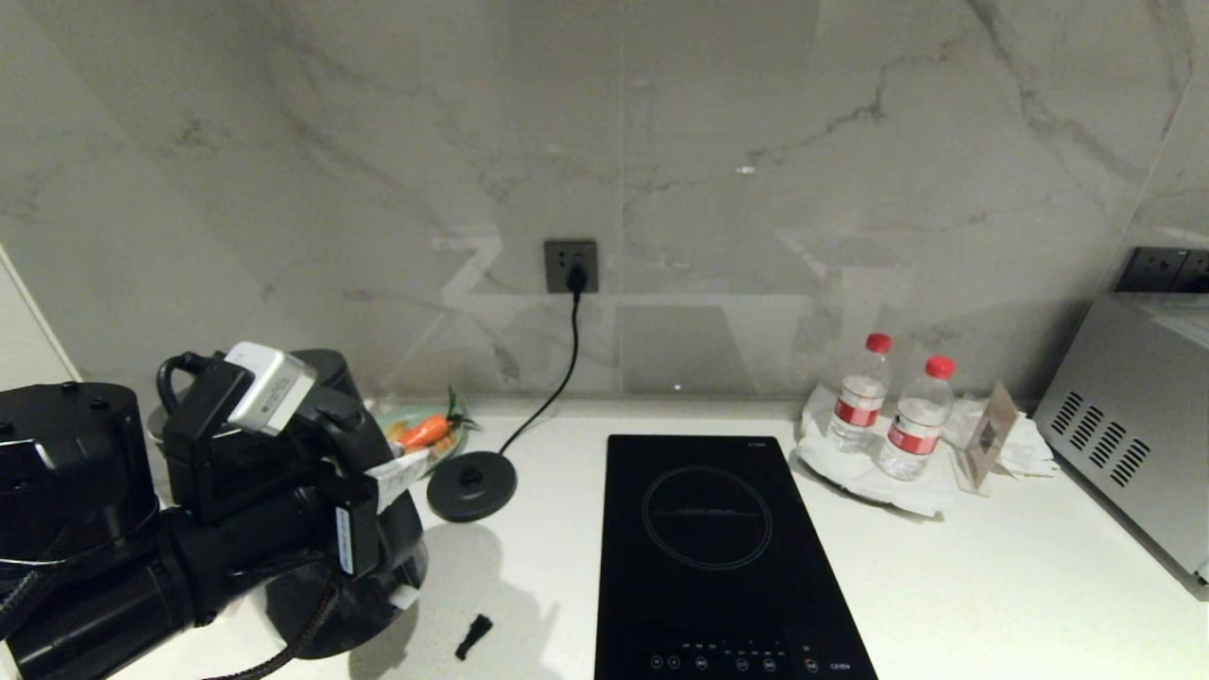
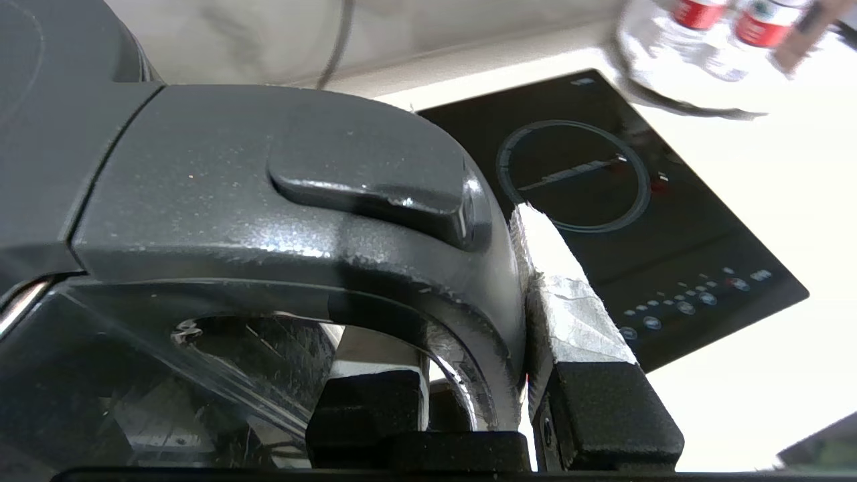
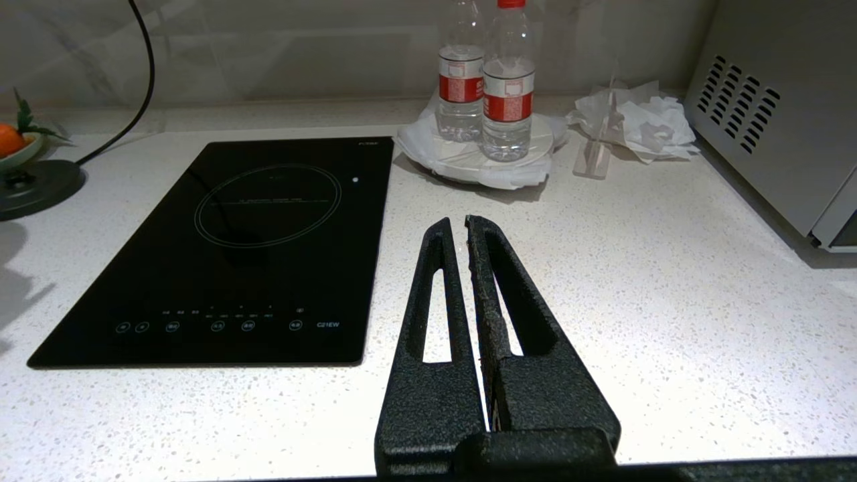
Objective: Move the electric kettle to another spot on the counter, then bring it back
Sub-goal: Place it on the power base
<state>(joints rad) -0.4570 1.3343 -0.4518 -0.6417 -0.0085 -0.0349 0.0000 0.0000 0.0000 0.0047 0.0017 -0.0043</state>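
Note:
The electric kettle [image 1: 370,614], a glossy black jug, is at the far left of the counter [image 1: 992,586], mostly hidden behind my left arm [image 1: 236,529]. It is off its round black base disc [image 1: 471,484], to the disc's near left. I cannot tell whether its bottom touches the counter. In the left wrist view my left gripper [image 2: 469,294] is shut on the kettle's loop handle [image 2: 301,221], one taped finger [image 2: 569,301] outside the loop and the other inside. My right gripper [image 3: 457,224] hovers shut and empty over the bare counter [image 3: 669,301].
A black induction hob [image 1: 718,557] lies mid-counter. The base disc's cord runs up to a wall socket [image 1: 571,266]. A plate with a carrot [image 1: 425,433] sits behind the disc. Two water bottles [image 1: 861,392] and a steel appliance [image 1: 1133,444] are on the right; a small black piece [image 1: 474,635] lies near the front edge.

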